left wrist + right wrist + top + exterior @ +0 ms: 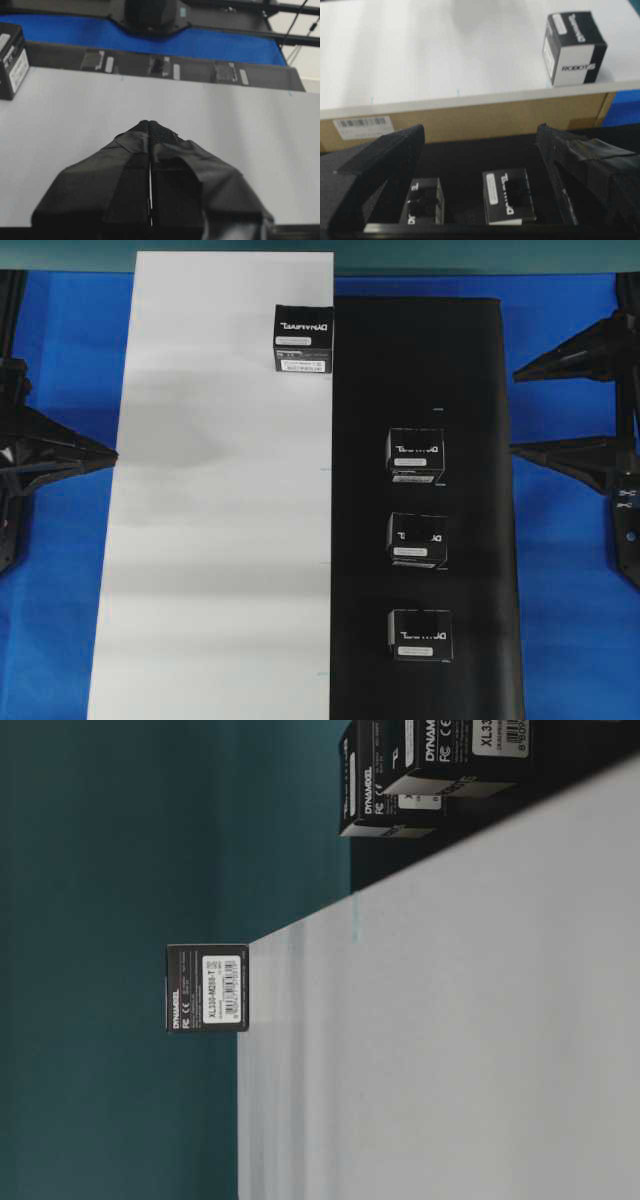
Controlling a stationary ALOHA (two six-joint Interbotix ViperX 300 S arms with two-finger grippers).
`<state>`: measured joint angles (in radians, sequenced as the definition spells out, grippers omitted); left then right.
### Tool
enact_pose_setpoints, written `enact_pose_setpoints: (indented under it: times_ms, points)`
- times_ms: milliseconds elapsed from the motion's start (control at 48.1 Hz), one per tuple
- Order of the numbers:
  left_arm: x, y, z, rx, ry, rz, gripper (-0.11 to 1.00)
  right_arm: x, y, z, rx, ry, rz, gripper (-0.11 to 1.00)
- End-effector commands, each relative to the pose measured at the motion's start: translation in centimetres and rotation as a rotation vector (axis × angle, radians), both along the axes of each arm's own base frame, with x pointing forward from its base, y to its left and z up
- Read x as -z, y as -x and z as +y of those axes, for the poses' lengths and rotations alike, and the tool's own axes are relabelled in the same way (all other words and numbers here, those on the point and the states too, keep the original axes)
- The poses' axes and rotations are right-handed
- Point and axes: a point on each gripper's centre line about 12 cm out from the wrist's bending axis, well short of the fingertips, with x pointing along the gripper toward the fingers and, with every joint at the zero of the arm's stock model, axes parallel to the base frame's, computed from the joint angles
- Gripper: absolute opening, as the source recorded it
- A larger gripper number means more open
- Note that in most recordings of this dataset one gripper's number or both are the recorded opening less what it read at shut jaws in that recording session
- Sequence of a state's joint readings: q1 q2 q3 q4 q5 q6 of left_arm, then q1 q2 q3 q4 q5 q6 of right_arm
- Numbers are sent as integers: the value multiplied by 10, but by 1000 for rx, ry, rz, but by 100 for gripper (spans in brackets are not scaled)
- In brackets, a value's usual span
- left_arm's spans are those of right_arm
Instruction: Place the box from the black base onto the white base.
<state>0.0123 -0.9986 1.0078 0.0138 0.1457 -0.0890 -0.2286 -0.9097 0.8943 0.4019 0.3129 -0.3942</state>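
Spread right gripper (480,165) — box (509,196) below.

I see 4 black boxes with white lettering and white label strips: 1 box (304,339) on the plain white base (210,540), 3 on the matte black base (470,440). My surround (570,620) is bright blue; the backdrop (100,920) is teal.
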Motion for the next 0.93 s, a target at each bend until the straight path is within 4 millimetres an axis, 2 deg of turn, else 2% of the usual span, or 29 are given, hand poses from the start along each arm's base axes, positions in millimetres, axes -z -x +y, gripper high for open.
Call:
enact_pose_setpoints:
  times_ms: [0, 914]
  points:
    - [-5, -2, 0, -2, 0, -15, -6, -3, -2, -1, 6, -1, -17, 99]
    - [-5, -1, -1, 3, -2, -14, -6, 1, -2, 0, 7, 0, -19, 99]
